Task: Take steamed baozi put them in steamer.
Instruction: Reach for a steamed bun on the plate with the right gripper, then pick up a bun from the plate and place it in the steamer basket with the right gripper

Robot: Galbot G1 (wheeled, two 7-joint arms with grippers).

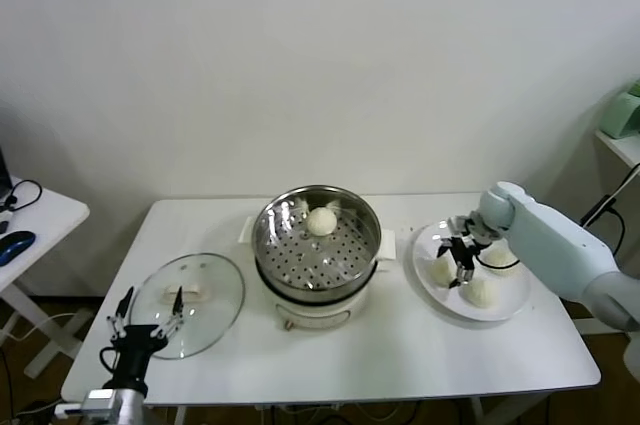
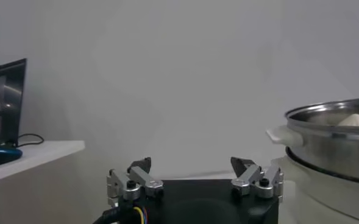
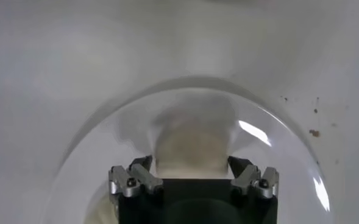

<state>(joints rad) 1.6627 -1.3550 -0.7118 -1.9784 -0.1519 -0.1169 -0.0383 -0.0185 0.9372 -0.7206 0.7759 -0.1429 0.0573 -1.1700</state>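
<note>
One smooth cream-white bun (image 1: 321, 221) sits in my shiny perforated steel steamer basket (image 1: 316, 244) mid-tabletop; three more share the white round plate (image 1: 502, 306) near the right edge, partly hidden by my right gripper (image 1: 462, 263), fingers spread around one. Left gripper (image 1: 146, 317) waits spread, front-left corner.

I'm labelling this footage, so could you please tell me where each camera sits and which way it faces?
Head: high up, looking down on the table; both arms show.
Left wrist: low beside the steamer, facing the wall; open left gripper in view.
Right wrist: above the plate, looking down; open right gripper around a baozi.
Shared: head and left wrist views both show the steamer.
</note>
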